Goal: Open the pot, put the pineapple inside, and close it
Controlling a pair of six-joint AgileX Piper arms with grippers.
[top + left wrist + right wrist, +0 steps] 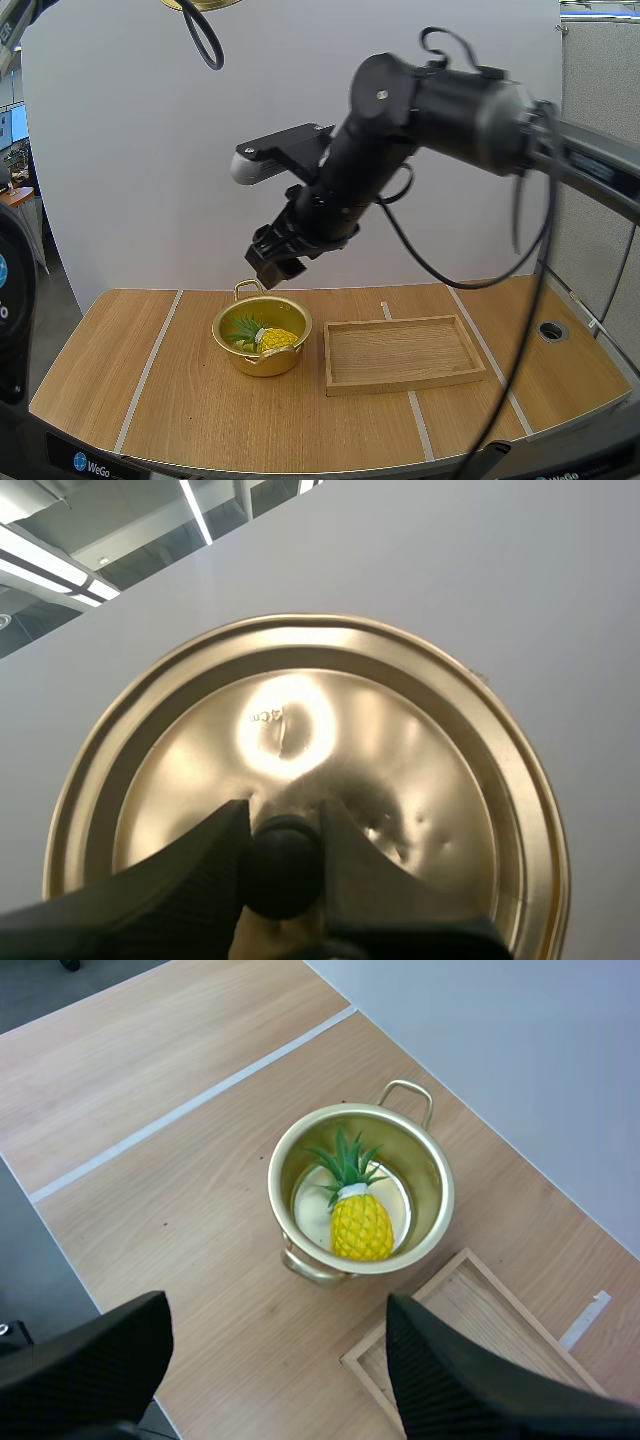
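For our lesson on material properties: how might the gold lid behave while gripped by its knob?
The lid looks like thin, dented metal, so probably light and stiff. The left gripper pinches only its small round knob, so it could swivel or slip. Its glossy surface suggests slipperiness.

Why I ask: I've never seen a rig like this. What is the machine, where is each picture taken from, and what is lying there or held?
These are two robot arms, each ending in a two-fingered gripper. The high view looks down over a table from behind the arms; the other two come from cameras riding on the wrists. On the table stand a gold pot with a pineapple inside and, beside it, a wooden tray. The left gripper pinches the knob of the pot's lid, holding it high up. The right gripper hangs open above the pot, holding nothing.
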